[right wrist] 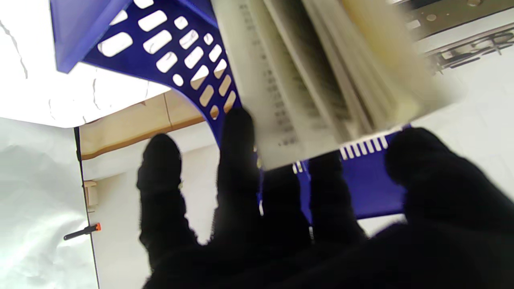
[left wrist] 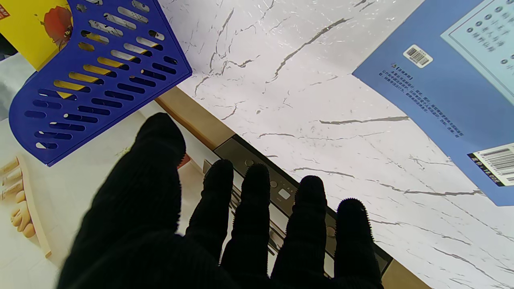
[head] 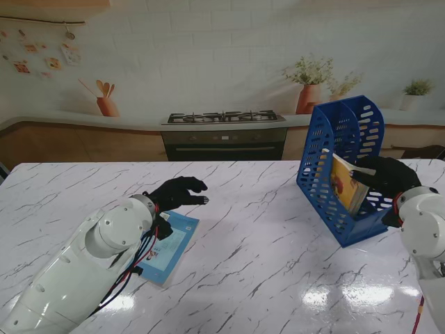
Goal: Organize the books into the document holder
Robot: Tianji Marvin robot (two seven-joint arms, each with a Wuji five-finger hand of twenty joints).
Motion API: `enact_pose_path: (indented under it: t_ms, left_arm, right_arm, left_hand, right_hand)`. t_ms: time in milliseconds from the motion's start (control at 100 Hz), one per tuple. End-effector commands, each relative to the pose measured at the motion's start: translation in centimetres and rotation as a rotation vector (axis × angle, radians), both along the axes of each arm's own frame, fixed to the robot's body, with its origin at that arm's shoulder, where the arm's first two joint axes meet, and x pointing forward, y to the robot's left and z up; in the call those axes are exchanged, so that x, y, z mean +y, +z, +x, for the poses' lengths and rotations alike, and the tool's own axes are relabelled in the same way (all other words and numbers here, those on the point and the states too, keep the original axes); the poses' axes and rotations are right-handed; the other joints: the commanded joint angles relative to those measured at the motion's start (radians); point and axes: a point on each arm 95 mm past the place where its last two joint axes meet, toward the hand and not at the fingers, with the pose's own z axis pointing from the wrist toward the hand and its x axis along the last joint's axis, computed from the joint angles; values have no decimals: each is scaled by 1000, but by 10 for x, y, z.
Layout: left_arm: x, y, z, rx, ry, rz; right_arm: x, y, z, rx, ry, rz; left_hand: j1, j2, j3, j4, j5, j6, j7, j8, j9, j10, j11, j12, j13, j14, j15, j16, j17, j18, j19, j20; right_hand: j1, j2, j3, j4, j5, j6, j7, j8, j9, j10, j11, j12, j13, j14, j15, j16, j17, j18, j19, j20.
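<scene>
Already a yellow book [head: 342, 182] stood tilted inside the blue document holder [head: 338, 132] at the table's [head: 264, 236] right, the right hand [head: 386, 177] releasing its page edge. Leftward, a blue book [head: 172, 247] lay flat beside the empty, spread-fingered left hand [head: 178, 193].

Book [head: 169, 247] left; holder [head: 341, 167] right
</scene>
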Motion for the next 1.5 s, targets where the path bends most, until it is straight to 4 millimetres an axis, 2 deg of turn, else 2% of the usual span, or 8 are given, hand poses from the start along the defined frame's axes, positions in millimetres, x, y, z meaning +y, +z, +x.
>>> enact_pose_path:
  t_ms: [0,200,320,410,900,1050,1230,1490]
  left_arm:
    - [-4,-1,-1,2,-25,-12]
    - [-4,-1,0,-2,-25,-14]
    - [-4,0,0,-5,-27,-10]
    - [-3,1,-1,-9,-22,-10]
    - [-2,2,-2,-24,-22,-13]
    - [-1,2,-2,-28,-18,-14]
    - [-1,2,-4,-27,-20,-13]
    - [3,1,-8,-28,-7,-14]
  right_arm:
    - [5,3,-4,-18,6,8]
    - [5,14,-13,-57,11,-8]
    - [7,23,-19,-101,21,-14]
    - [11,32,-25,-140,28,-21]
    - [55,71,-34,-305,154,47]
    - [75,75,-33,-342,214,104]
    - [100,71,-27,-354,297,207]
    - [130,45,-16,-308,391,324]
  left_hand:
    - [8,29,-15,26,9,8,5,13,-5,-14,6,-4,18,-28,16,6,-11,-15,-21,13]
    - [9,28,-16,26,9,8,5,13,-6,-13,3,-6,16,-29,15,5,-12,-15,-23,13]
    - [8,27,-16,26,8,6,4,13,-7,-16,0,-8,14,-30,12,4,-12,-15,-23,13]
    - [7,26,-17,25,7,5,3,12,-8,-17,-2,-10,13,-30,11,3,-14,-15,-24,12]
    - [5,27,-17,25,7,-16,8,14,0,-21,-8,-17,17,-31,7,0,-14,-15,-30,10]
    - [5,28,-16,25,10,-16,9,15,1,-20,-8,-17,17,-29,8,1,-14,-15,-30,10]
    - [4,29,-17,25,10,-22,11,16,3,-24,-8,-17,17,-29,8,1,-14,-15,-31,10]
    - [5,30,-19,25,15,-62,20,21,9,-24,-13,-19,15,-19,3,-2,-14,-15,-31,11]
  right_hand:
    - [-30,28,-33,-9,-34,8,-43,-4,-53,3,-48,-30,-73,-3,-103,-59,-43,-54,-58,-25]
    - [-81,26,-77,-23,-94,-6,-113,-91,-144,-22,-180,-127,-217,1,-240,-149,-220,-55,-288,-120]
    - [-107,19,-74,-28,-100,-17,-123,-118,-163,-35,-204,-148,-264,-5,-265,-164,-296,-73,-396,-167]
    - [-111,17,-72,-30,-95,-16,-121,-124,-157,-33,-205,-151,-269,-6,-269,-169,-313,-75,-423,-177]
    - [-117,6,-62,-35,-14,49,-96,-133,-72,5,-148,-91,-174,-19,-212,-132,-289,-78,-408,-143]
    - [-107,10,-68,-35,8,55,-85,-129,-56,17,-120,-27,-147,-14,-192,-100,-272,-95,-358,-92]
    - [-103,11,-70,-35,19,60,-79,-125,-42,16,-108,-9,-131,-12,-182,-90,-266,-99,-340,-68]
    - [-95,21,-79,-33,31,46,-63,-110,-35,11,-64,49,-112,-14,-172,-78,-254,-96,-341,-54]
